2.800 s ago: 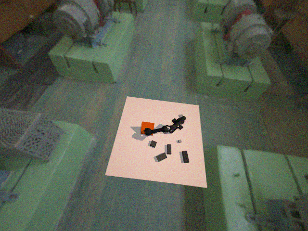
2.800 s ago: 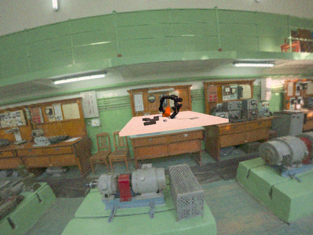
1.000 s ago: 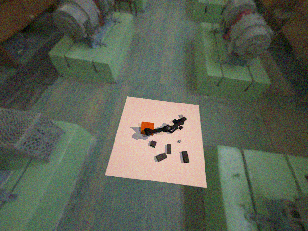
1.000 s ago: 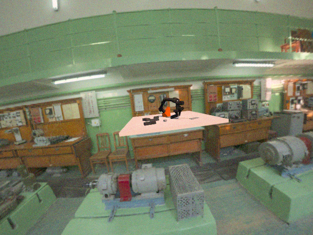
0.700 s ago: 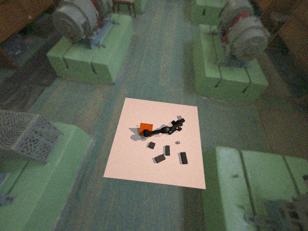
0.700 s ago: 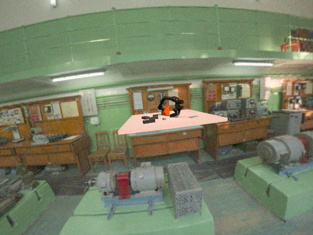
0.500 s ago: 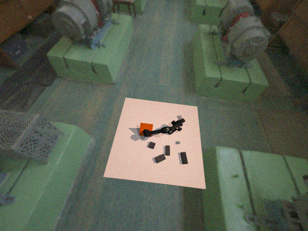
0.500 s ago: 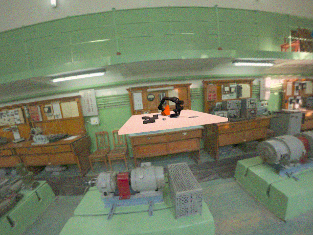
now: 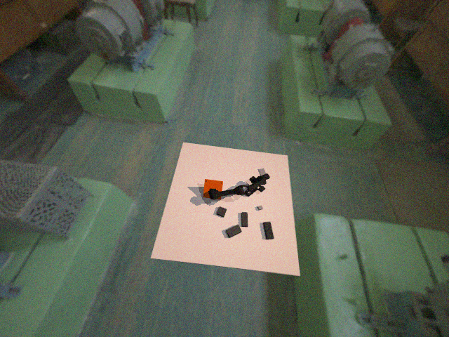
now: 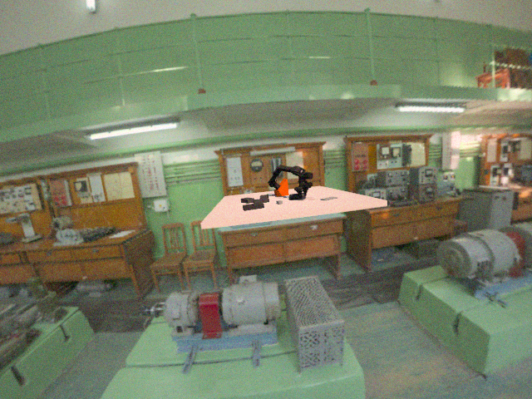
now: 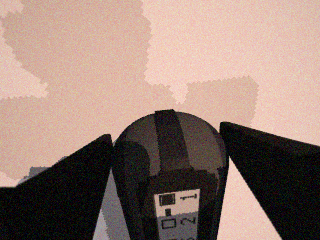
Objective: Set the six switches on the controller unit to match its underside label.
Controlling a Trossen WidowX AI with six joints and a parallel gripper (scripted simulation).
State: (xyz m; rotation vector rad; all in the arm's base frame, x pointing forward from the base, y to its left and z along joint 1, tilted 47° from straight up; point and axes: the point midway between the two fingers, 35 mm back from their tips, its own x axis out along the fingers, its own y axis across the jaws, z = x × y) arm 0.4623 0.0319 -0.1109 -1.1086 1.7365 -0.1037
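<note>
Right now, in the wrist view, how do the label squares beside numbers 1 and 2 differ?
The square beside 1 is filled; the square beside 2 is only an outline. The first lies on brighter label, the second on shaded label. Both are printed dark.
</note>
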